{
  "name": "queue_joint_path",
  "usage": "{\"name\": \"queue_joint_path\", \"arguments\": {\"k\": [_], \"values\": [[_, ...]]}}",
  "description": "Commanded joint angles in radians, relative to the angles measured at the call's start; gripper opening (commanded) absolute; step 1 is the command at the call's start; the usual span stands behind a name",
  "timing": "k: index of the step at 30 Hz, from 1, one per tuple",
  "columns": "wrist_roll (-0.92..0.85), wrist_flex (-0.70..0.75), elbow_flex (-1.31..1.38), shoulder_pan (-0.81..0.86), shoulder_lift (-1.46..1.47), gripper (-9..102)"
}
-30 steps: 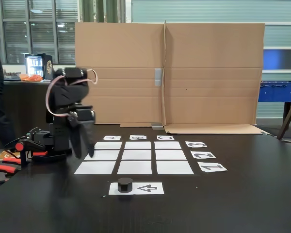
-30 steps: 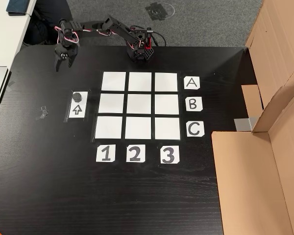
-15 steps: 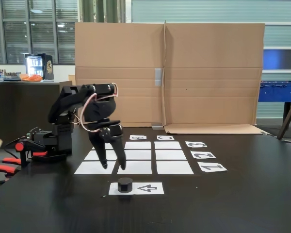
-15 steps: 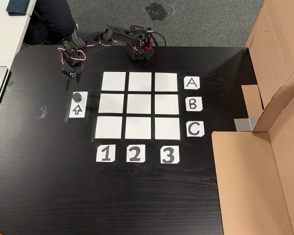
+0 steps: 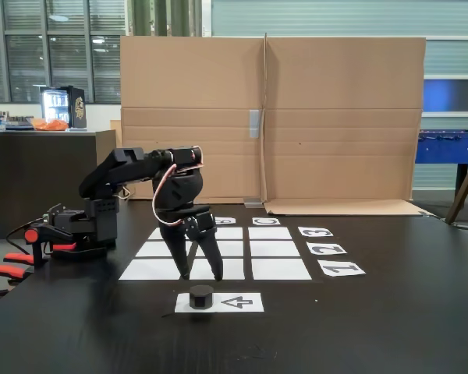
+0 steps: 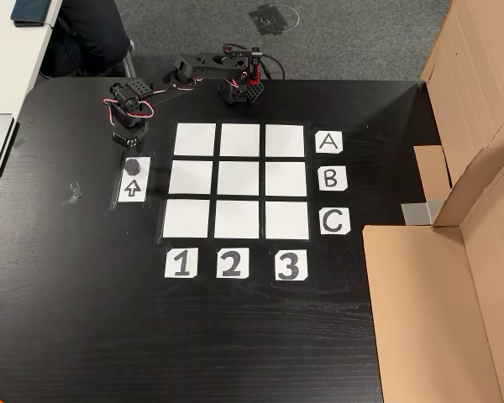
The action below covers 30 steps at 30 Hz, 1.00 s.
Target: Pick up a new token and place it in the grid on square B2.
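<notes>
Gripper over token, fingers apart, nothing held yet.

Token (image 5: 200, 296) sits on the arrow sheet (image 5: 238, 301), just beside the grid (image 6: 239, 181), well apart from sq. B2 (image 6: 238, 179). Gripper (image 5: 201, 276) hangs just above it, tips spread and pointing down; in the top-down fixed view it (image 6: 128, 149) lies just at the token's (image 6: 133, 164) far edge. Risks, IMO: a descent slightly off-centre lands one tip on the puck's top & knocks it away; faceted sides may twist out on closing; thin paper could drag along w/ it.

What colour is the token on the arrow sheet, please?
Black; the token shows best in the low fixed view.
</notes>
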<state>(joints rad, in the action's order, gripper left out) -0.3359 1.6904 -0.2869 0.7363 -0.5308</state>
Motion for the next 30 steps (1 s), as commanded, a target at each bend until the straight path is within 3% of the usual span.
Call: {"name": "queue_joint_path", "arguments": {"k": [1, 30], "values": [[-0.005, 0.005, 0.041, -0.011, -0.002, 30], [0.005, -0.005, 0.183, -0.006, 0.143, 32]]}}
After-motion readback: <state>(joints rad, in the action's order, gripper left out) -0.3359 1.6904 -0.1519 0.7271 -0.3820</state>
